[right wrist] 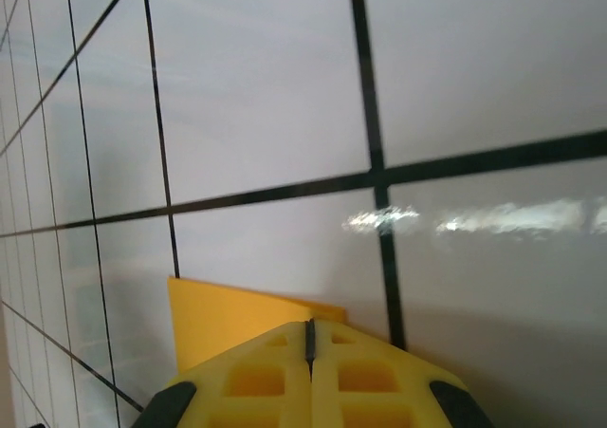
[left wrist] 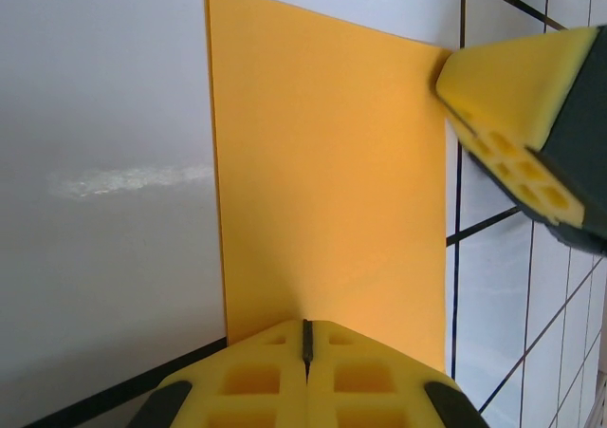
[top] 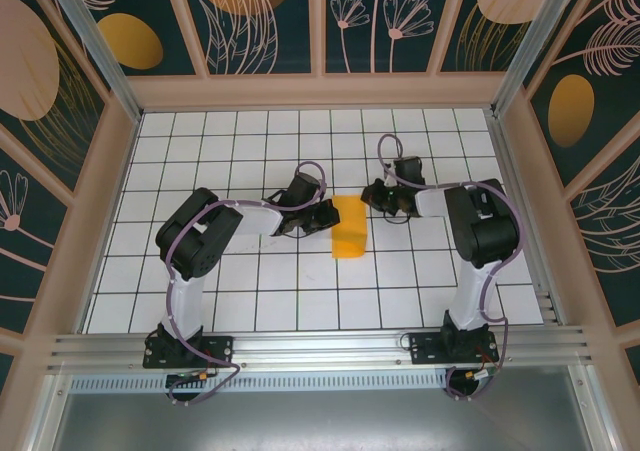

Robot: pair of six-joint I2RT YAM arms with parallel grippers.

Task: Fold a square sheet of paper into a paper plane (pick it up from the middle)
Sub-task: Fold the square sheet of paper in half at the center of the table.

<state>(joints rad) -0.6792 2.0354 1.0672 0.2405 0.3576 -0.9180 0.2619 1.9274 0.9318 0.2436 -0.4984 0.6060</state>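
From the top external camera, the orange-yellow sheet of paper [top: 349,233] lies near the middle of the white gridded table [top: 240,141], between the two arms. It looks like an upright oblong about one tile wide rather than a square. Its lower right corner looks rounded or lifted, though the view is too small to be sure. The left gripper [top: 325,214] reaches in from the left to the sheet's left edge. The right gripper [top: 368,197] meets its upper right corner. The dark wrist housings hide both pairs of fingertips here.

From the left wrist camera, the sheet [left wrist: 332,181] lies flat on the tiles as a tall oblong, with its near edge running under the left gripper [left wrist: 306,328]. The yellow fingers are clenched tight, with only a thin seam between them. Whether any paper is nipped in that seam cannot be made out. At the upper right, the closed tip of the right gripper [left wrist: 465,82] touches the sheet's far right corner, and its body is cut off by the frame.

From the right wrist camera, the right gripper [right wrist: 309,333] is likewise closed, finger against finger. One corner of the sheet [right wrist: 232,319] pokes out from beneath it on the left, and the rest is hidden. A glare streak lies across the tiles.
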